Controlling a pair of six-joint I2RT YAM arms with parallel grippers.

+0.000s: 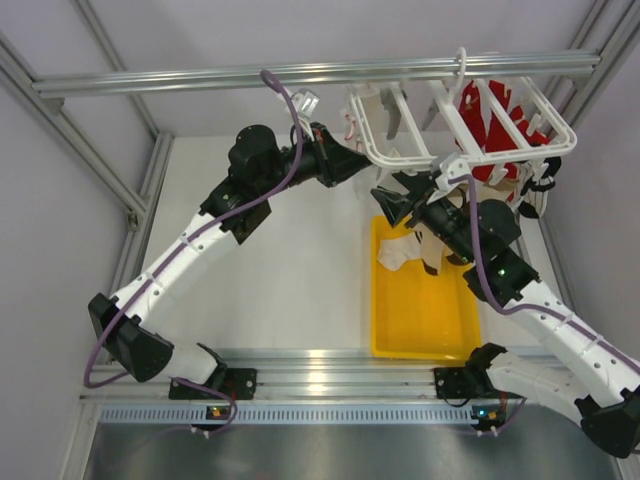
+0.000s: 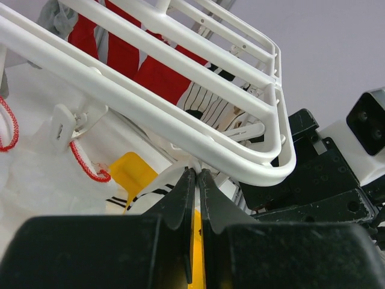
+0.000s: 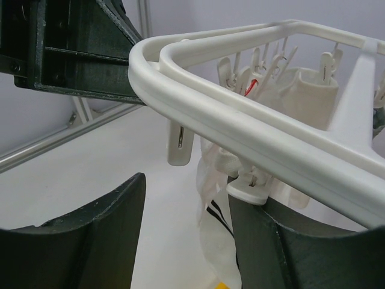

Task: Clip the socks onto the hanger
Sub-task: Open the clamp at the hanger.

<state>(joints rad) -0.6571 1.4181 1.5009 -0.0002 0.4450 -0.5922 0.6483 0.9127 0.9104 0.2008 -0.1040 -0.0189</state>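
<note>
The white hanger (image 1: 480, 152) hangs from the top rail at the back right. My left gripper (image 1: 362, 160) is at its near-left corner. In the left wrist view its jaws (image 2: 197, 171) are shut just under the hanger's rim (image 2: 180, 114), pinching the top edge of a cream sock (image 2: 147, 192) with dark stripes. My right gripper (image 3: 189, 189) stands open below the same rim (image 3: 240, 114). The sock (image 3: 219, 223) dangles between its fingers. A white clip (image 3: 251, 186) sits just above the right finger, and the sock's bunched top is beside it.
A yellow tray (image 1: 425, 320) lies under the hanger with more socks (image 1: 398, 250) at its far end. A red garment (image 1: 490, 130) hangs on the hanger's far side. Another empty clip (image 3: 180, 147) dangles from the rim. The metal frame posts stand close on the right.
</note>
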